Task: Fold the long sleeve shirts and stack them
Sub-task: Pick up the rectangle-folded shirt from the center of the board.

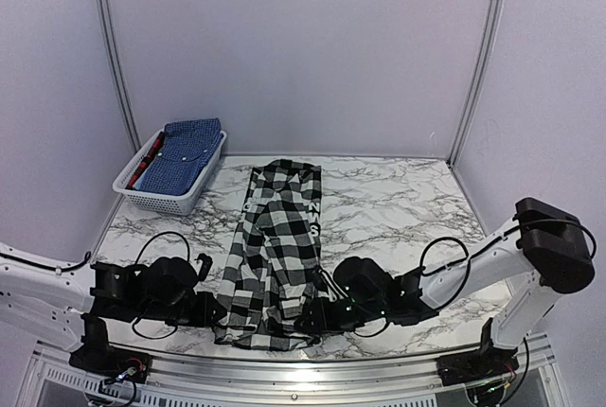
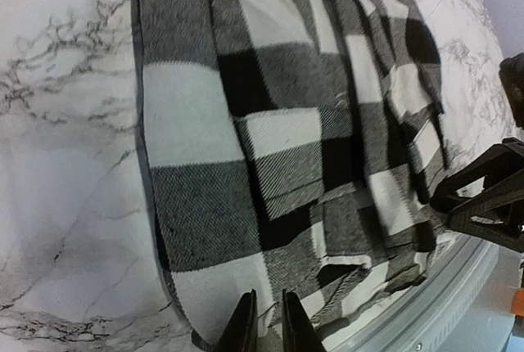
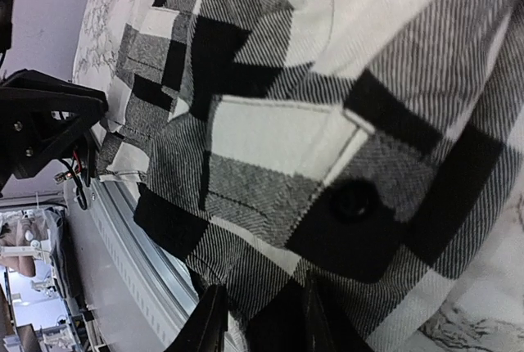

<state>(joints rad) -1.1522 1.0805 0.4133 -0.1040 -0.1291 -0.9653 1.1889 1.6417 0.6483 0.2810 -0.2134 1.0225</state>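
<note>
1. Checked shirt lies mid-bench as a long narrow strip running 12 to 6 o'clock. Both sides are folded in over the middle. The 6 o'clock end is rumpled and reaches the bench's near edge.
2. Left arm lies low at 8 o'clock of the shirt and points toward 3 o'clock. Its tip is at the shirt's near left corner.
3. Left jaws: almost pressed together, pinching the hem at that corner. In the left wrist view the fingers stand a thin gap apart with pale cloth in the gap.
4. Right arm lies low at 4 o'clock of the shirt and points toward 9 o'clock. Its tip is at the shirt's near right corner.
5. Right jaws: partly spread, pinching a thicker bunch of the checked cloth. In the right wrist view the fingers sit on either side of the fold.
6. Right wrist view: a pocket with a black button lies just beyond the jaws.
7. The two sets of jaws face each other across the strip's 6 o'clock end, with the strip between them.
8. Basket stands at 10 o'clock of the checked shirt, by the bench's far left corner, and is apart from it.
9. Blue shirt lies folded in the basket, its top above the rim.
</note>
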